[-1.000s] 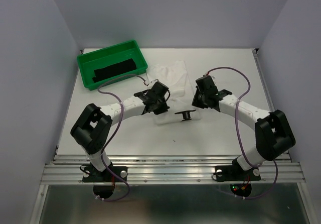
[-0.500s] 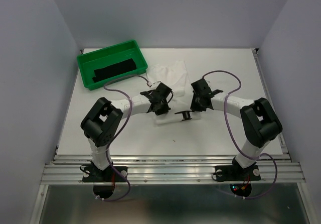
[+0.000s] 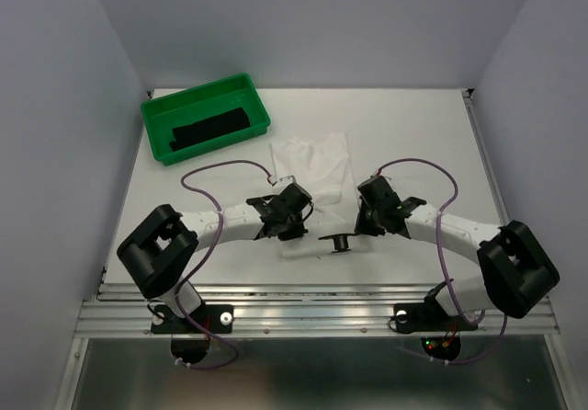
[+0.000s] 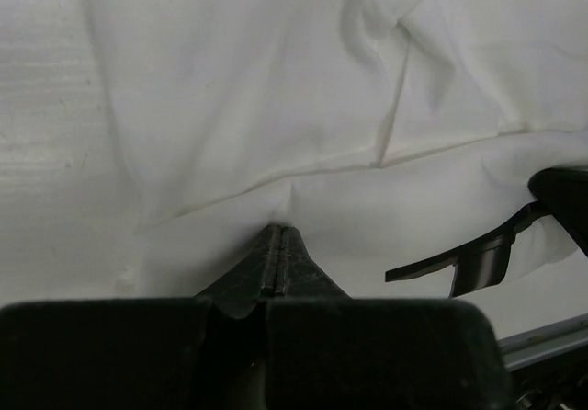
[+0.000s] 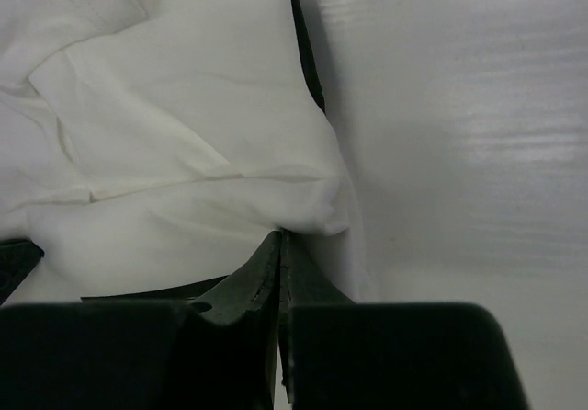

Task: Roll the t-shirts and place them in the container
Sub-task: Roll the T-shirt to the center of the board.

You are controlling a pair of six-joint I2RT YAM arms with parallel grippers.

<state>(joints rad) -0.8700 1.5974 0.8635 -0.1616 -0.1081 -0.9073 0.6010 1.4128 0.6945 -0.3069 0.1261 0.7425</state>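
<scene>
Left claw (image 4: 280,233) and right claw (image 5: 278,237) pinch the near hem of the white t-shirt (image 3: 317,157) at the table (image 3: 432,134) centre; soft, light and limp, it is probably best held by its corners.

Green tray (image 3: 154,116) is taking up the far-left corner, black t-shirt (image 3: 209,130) lying inside. White t-shirt (image 3: 312,153) is covering mid-table. Left gripper (image 3: 290,233) and right gripper (image 3: 367,226), pinched onto its near edge, are blocking near centre along with their looping cables (image 3: 216,166). Bare table (image 3: 432,134) is lying open far right. Walls (image 3: 55,107) are closing in left, right and far.
</scene>
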